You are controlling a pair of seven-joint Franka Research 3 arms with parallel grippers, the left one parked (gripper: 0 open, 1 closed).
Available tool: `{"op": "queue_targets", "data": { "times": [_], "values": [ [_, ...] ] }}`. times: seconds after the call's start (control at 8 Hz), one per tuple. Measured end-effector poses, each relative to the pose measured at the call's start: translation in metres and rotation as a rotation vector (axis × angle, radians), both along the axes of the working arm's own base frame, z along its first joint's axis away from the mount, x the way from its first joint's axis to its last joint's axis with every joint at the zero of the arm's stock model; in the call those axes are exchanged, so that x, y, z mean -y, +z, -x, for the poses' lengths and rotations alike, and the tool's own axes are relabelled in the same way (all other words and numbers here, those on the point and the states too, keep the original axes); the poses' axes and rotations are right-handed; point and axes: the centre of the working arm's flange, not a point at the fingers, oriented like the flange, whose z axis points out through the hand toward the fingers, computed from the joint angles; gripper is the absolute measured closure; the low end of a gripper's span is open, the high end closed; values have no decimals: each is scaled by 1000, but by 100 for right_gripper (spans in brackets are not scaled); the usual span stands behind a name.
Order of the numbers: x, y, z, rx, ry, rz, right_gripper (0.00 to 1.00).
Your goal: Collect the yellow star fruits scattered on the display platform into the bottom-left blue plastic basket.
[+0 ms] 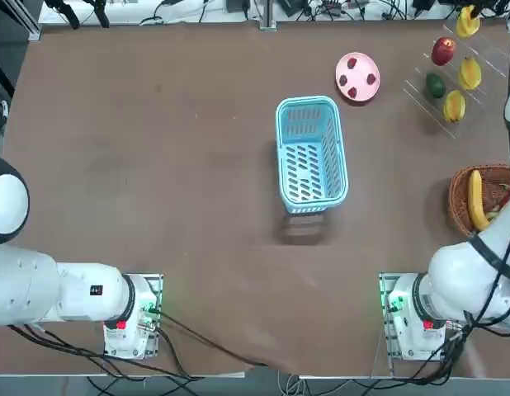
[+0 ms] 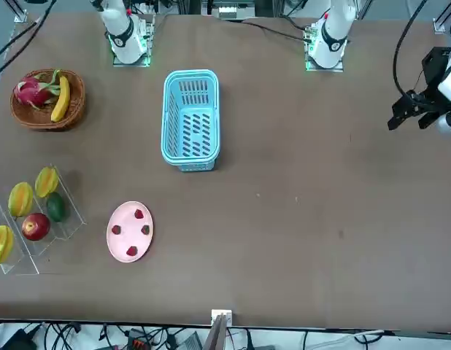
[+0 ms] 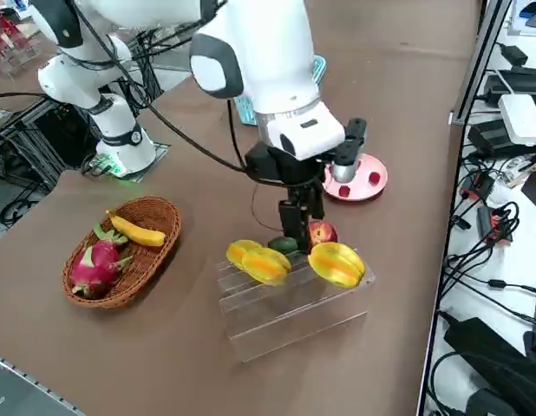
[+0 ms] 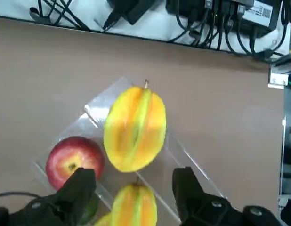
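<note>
Three yellow star fruits sit on the clear display platform (image 3: pixel 290 316), my landmark here: the far one (image 1: pixel 468 21) at its far end, the middle one (image 1: pixel 469 73) partway along, the near one (image 1: pixel 454 106) towards its arm-base end. The red apple (image 4: pixel 75 161) and the dark green fruit (image 1: pixel 435 85) are on the platform too, left of that row as I look from the bases.

I have the right pincer (image 4: pixel 133 190) above the platform's far part, by the far star fruit, its two fingers wide apart with nothing between the tips. The blue plastic basket (image 1: pixel 311 154) stands on the table (image 1: pixel 197 231), left of the platform and closer to the bases. The pink plate (image 1: pixel 357 77) is left of the platform as well, and the wicker basket (image 3: pixel 122 251), with the banana (image 3: pixel 136 229) and the dragon fruit (image 3: pixel 96 267), is on its base side.

Beyond the platform, my wrist view catches a white label (image 4: pixel 259 12) with a square code on a black box (image 4: pixel 262 21); its print is too small for me to read. One finger covers part of the green fruit there. From the right side, my arm hides most of the blue basket; from the front, the picture's edge cuts off the pincer and part of the platform.
</note>
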Motion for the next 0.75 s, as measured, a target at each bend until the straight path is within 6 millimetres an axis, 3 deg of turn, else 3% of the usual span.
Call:
{"op": "queue_targets", "data": {
  "times": [0.25, 0.75],
  "values": [
    [3, -16, -7, 17, -4, -10, 0],
    [9, -26, -13, 50, -38, -84, 0]
  ]
}}
